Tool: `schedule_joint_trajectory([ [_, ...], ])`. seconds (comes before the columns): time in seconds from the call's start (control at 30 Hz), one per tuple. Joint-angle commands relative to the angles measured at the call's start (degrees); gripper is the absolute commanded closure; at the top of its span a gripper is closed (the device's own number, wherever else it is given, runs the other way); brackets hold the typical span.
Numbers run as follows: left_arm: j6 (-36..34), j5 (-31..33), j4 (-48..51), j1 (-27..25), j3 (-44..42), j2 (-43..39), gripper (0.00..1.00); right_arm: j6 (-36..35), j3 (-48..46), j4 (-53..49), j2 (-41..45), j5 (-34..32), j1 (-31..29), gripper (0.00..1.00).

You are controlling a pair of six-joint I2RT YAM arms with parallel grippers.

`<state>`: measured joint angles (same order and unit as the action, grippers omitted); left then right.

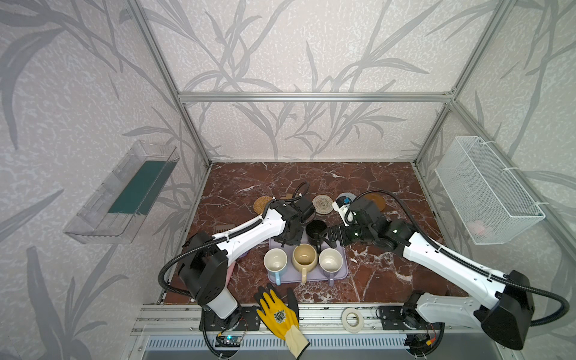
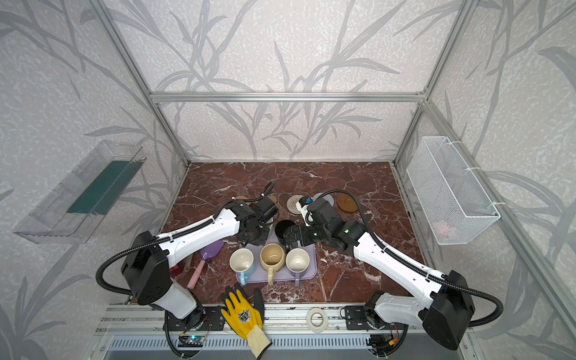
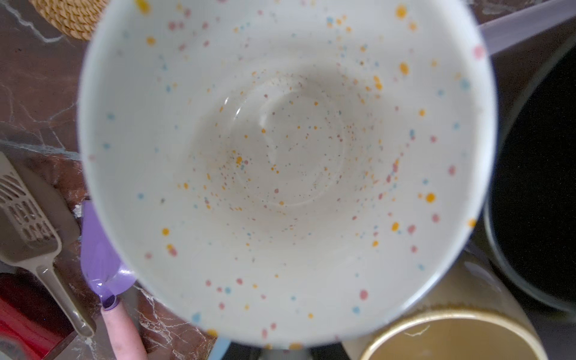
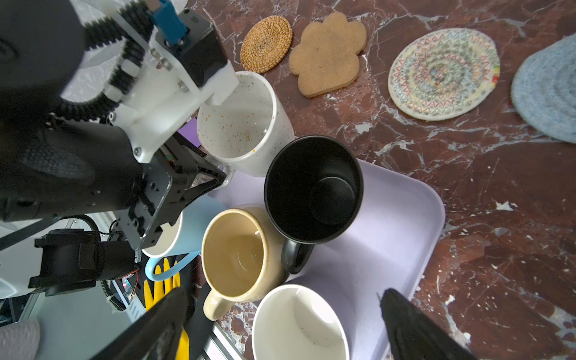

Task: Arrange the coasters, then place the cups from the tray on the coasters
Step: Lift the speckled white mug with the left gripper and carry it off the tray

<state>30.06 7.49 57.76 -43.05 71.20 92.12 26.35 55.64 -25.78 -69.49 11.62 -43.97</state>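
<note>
Left hand [image 4: 215, 179] pinches the white mug [image 4: 246, 124] by its handle; right hand [image 4: 283, 294] spread wide beside black mug [image 4: 311, 187].

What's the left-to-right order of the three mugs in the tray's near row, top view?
In a top view: light blue mug → cream-yellow mug → lavender mug, all standing on the lavender tray.
</note>
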Motion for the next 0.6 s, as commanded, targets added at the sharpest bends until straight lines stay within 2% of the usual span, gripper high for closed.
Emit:
schedule_joint_trajectory([
  [0.0, 1.2, 4.6, 2.3, 0.2, 2.8, -3.2, 1.0, -0.4, 0.1, 1.4, -0.1, 0.2, -0.6, 0.03],
  [0.1, 1.1, 6.4, 4.1, 0.6, 4.4, -3.7, 1.0, 0.0, 0.2, 2.8, 0.2, 0.2, -1.3, 0.03],
  [0.17, 0.8, 6.1, 4.4, 1.0, 5.1, -4.3, 1.0, 0.5, 0.2, 4.5, 0.6, 0.1, -2.1, 0.0],
  [0.37, -0.9, 5.4, 4.4, 3.8, 7.0, -5.7, 1.0, 2.4, 1.4, 9.5, -0.1, -0.1, -3.6, 0.01],
  [0.57, -2.7, 5.0, 4.0, 7.6, 9.2, -6.3, 1.0, 2.2, 5.9, 8.1, -4.0, -1.8, -3.6, 0.01],
])
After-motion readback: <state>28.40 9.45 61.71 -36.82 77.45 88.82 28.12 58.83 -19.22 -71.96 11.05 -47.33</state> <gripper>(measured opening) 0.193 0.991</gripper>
